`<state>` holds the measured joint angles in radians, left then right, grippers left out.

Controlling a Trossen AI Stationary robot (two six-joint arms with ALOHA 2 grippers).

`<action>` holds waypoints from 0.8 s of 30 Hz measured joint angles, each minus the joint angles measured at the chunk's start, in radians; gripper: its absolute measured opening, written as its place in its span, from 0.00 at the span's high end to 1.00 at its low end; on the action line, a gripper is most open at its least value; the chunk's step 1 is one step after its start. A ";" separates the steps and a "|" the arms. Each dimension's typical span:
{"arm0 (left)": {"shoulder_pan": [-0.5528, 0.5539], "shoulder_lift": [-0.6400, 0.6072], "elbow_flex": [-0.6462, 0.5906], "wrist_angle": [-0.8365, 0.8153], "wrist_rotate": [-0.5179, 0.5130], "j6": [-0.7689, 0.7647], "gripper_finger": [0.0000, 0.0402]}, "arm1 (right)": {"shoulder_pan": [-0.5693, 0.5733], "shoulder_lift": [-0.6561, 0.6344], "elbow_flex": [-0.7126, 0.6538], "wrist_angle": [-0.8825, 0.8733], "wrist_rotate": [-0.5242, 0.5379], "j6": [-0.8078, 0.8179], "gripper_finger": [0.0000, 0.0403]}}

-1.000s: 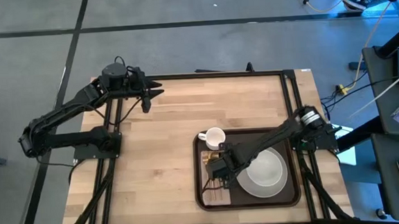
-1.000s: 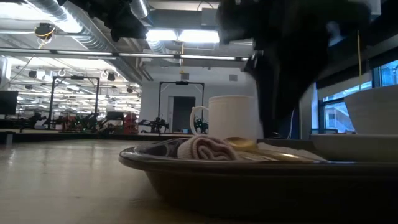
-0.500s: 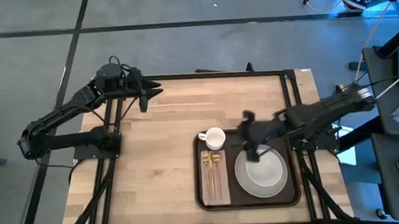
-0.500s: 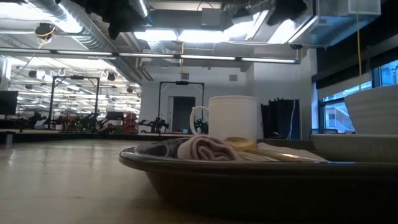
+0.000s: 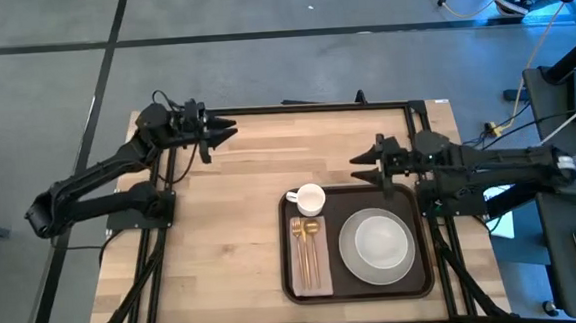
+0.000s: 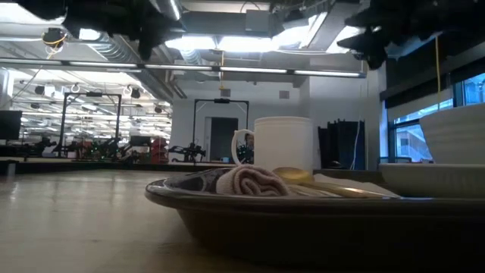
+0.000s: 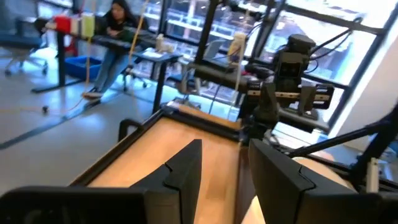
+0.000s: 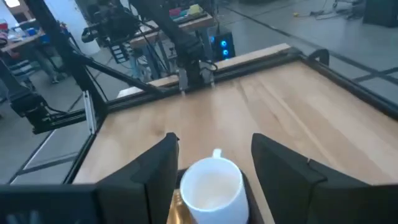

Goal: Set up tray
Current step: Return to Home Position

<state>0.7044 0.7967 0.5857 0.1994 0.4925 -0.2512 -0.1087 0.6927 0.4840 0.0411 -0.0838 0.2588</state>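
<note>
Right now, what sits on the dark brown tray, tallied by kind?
White ceramic mug: 1
Round white plate: 1
White bowl: 1
Tan rectangular napkin: 1
Gold metal cutlery pieces: 3
Total on the dark brown rectangular tray: 7

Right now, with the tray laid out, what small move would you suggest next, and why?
Probably draw the right tool back toward its base: it is open and empty, and the tray already holds mug, plate and cutlery on the napkin. The left tool waits at the far left edge.
</note>
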 joint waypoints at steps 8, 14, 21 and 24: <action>0.096 -0.039 -0.143 0.124 0.058 -0.079 0.68 | -0.200 -0.104 -0.076 0.036 -0.095 -0.017 0.49; 0.159 -0.173 -0.235 0.150 0.059 -0.108 0.68 | -0.288 -0.262 -0.136 0.003 -0.094 0.024 0.49; 0.171 -0.297 -0.346 0.183 0.033 -0.102 0.68 | -0.307 -0.417 -0.224 0.016 0.010 0.050 0.49; 0.171 -0.341 -0.405 0.191 -0.043 -0.107 0.68 | -0.307 -0.459 -0.260 0.007 0.040 0.054 0.49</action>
<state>0.8749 0.4555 0.1810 0.3904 0.4495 -0.3580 -0.4152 0.2340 0.2235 0.0481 -0.0443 0.3125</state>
